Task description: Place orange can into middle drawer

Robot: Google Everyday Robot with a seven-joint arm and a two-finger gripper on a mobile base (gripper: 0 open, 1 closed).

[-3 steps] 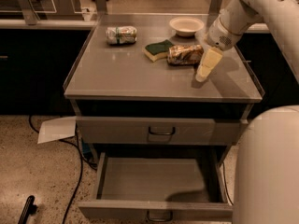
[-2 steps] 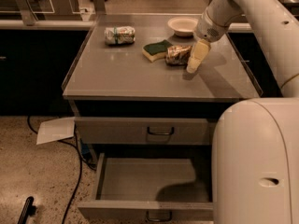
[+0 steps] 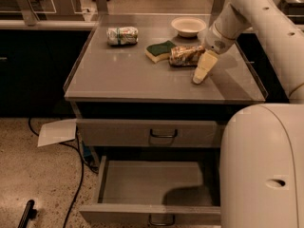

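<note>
We find the orange can point(image 3: 186, 55) lying on its side on the tabletop point(image 3: 118, 80), toward the rear right. Its left end is just beside a green-topped sponge point(image 3: 159, 50). The gripper point(image 3: 199, 76) stands just right of the can and points down, with its tip at or near the tabletop. The can is not in its grasp, and we cannot tell whether the gripper is set wide or narrow. The middle drawer point(image 3: 142, 182) is pulled open below, its grey floor partly in shadow. The upper drawer front point(image 3: 118, 133) is closed. A white bowl point(image 3: 188, 25) sits behind the can, and a whitish can point(image 3: 122, 35) lies at rear left.
</note>
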